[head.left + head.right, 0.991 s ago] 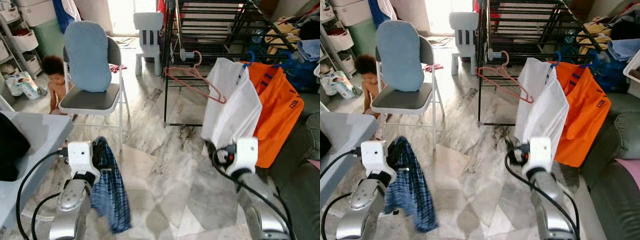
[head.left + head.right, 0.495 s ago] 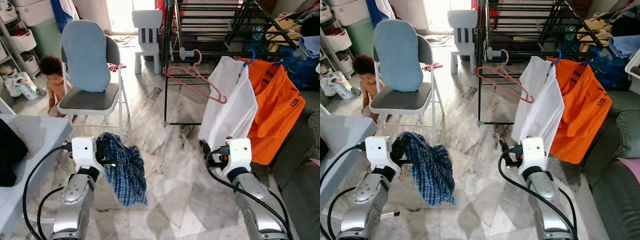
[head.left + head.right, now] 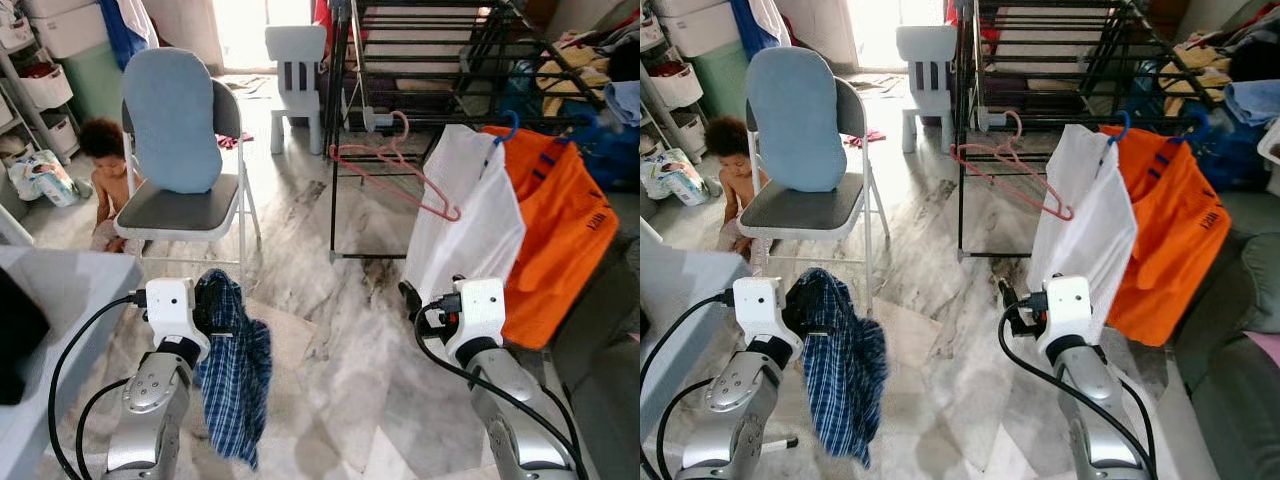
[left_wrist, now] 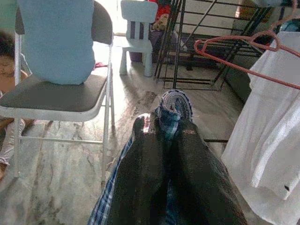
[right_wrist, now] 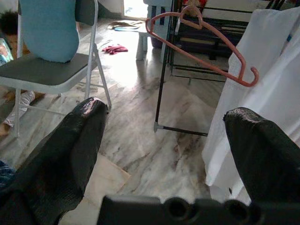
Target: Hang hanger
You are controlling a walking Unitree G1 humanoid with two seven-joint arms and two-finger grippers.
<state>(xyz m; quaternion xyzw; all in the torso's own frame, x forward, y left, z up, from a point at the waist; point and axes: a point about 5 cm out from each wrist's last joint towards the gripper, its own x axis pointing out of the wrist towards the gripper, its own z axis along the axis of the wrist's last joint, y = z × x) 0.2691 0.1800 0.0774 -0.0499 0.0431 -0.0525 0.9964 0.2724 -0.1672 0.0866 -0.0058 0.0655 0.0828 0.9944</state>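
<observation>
Nearest, at about 7 o'clock in the head views, the left gripper (image 4: pixel 166 154) is clamped on a blue plaid garment (image 3: pixel 232 375), its fingers (image 4: pixel 145 168) pressed together with a fold of cloth poking out between their tips; the rest hangs limp below it toward the marble floor (image 3: pixel 330 330). At about 5 o'clock the right gripper (image 5: pixel 168 140) is held up with its fingers (image 5: pixel 70 145) spread wide and nothing between them.

Farther out, at 1 o'clock, a pink hanger (image 3: pixel 395 165) hangs bare on a rail of the black drying rack (image 3: pixel 420 60). Just beside it at 2 o'clock hang a white shirt (image 3: pixel 470 220) and an orange garment (image 3: pixel 555 235). At 11 o'clock stands a folding chair (image 3: pixel 185 150) with a blue cushion, a child (image 3: pixel 108 170) sitting on the floor beside it. At 12 o'clock stands a small white chair (image 3: pixel 296 65).
</observation>
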